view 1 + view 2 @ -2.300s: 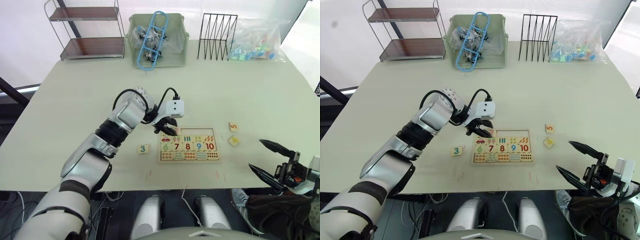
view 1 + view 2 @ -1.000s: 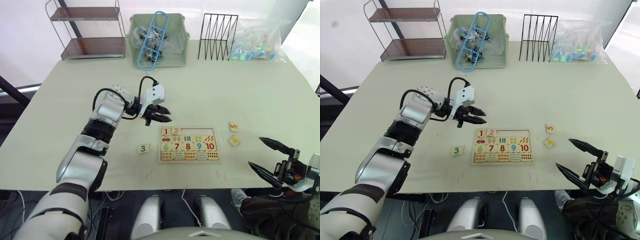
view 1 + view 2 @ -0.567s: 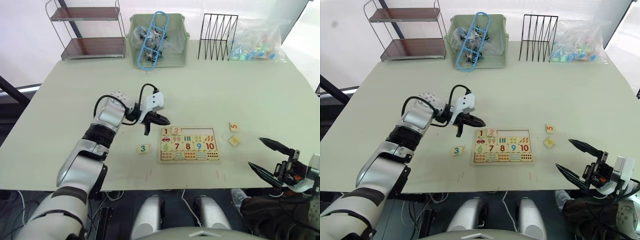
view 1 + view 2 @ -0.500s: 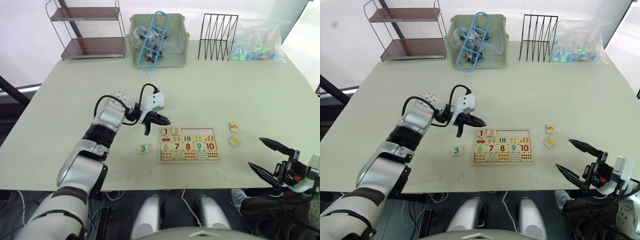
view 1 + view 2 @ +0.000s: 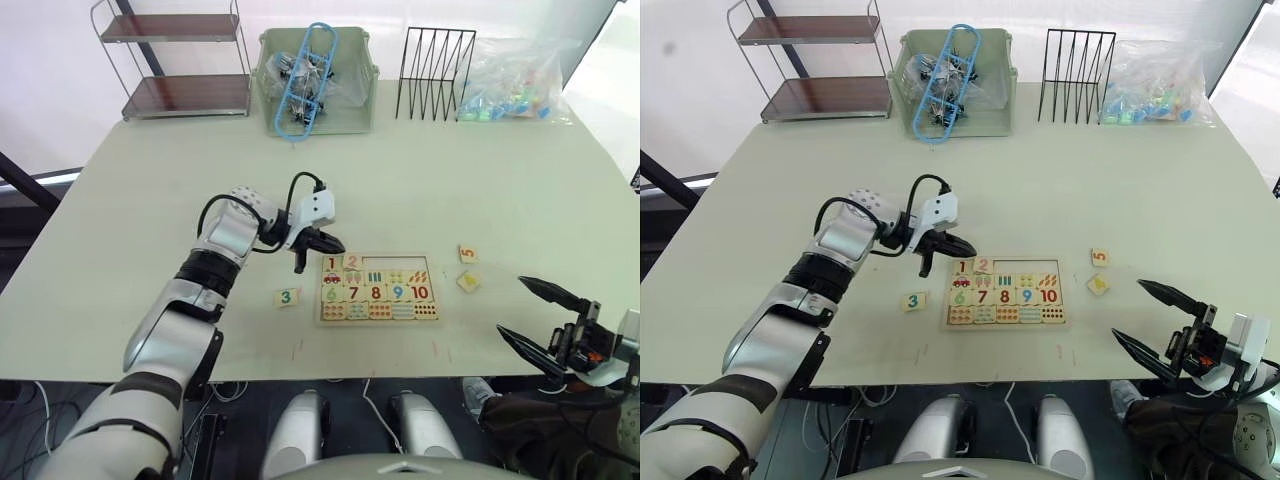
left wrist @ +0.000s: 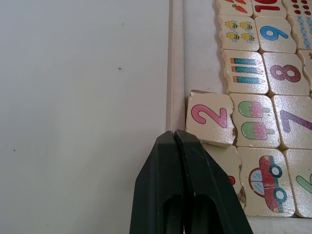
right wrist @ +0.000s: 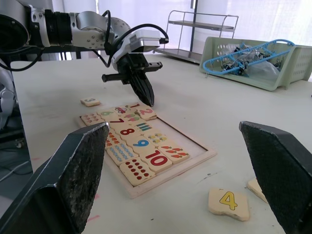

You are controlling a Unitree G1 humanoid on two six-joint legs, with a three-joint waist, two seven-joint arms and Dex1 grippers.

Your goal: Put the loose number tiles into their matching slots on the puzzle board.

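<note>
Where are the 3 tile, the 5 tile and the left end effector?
3 tile (image 5: 287, 296), left eye view, on its printed face.
5 tile (image 5: 467, 254), left eye view, on its printed face.
Left end effector (image 6: 176, 134), left wrist view, at the tips of its shut black fingers, beside the board's edge.

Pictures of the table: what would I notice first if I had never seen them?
Probably the left gripper, its black fingers shut, pointing down at the far-left corner of the puzzle board, by the 1 and 2 tiles. Next, the loose number tiles around the board: the 3 to its left, the 5 and the 4 to its right.
</note>
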